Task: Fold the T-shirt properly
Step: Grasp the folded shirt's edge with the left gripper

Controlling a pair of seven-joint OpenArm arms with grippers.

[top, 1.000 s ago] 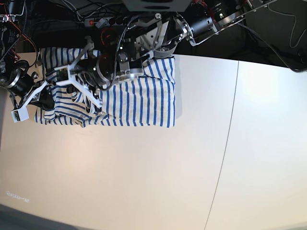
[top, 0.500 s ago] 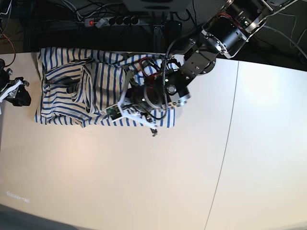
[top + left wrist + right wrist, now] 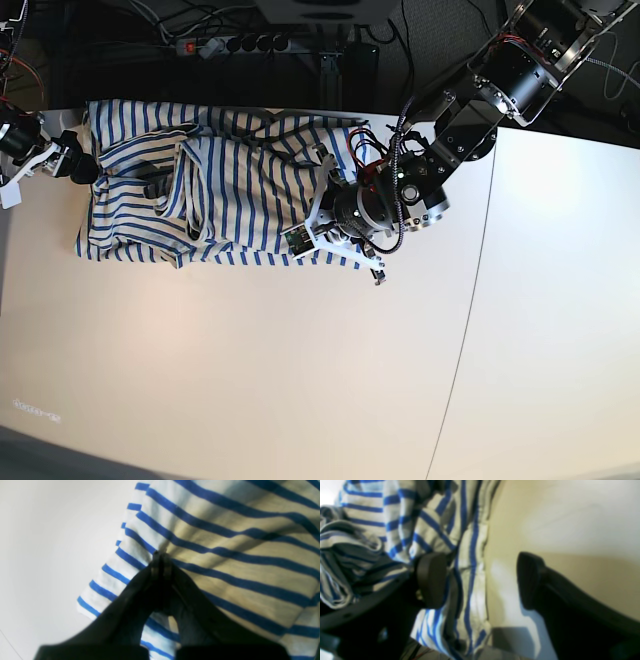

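Note:
The T-shirt [image 3: 240, 190], cream with thin blue stripes, lies bunched and partly folded at the table's far left. My left gripper [image 3: 377, 272] is shut at the shirt's near right corner. In the left wrist view its closed tips [image 3: 161, 555] hover over the striped cloth [image 3: 237, 555] close to an edge, and no cloth shows between them. My right gripper [image 3: 85, 170] is at the shirt's left edge. In the right wrist view it [image 3: 480, 580] stands wide open, one finger [image 3: 431, 580] over rumpled cloth [image 3: 470, 542] and the other over bare table.
A power strip [image 3: 235, 45] and cables lie behind the table's far edge. The white table [image 3: 250, 380] has a seam line [image 3: 470, 330] running down its right half. The left arm's body [image 3: 470, 110] reaches in from the top right.
My left arm has swept rightward across the shirt to its right corner, staying shut. My right gripper has opened, pulled off to the left, then returned to the shirt's left edge.

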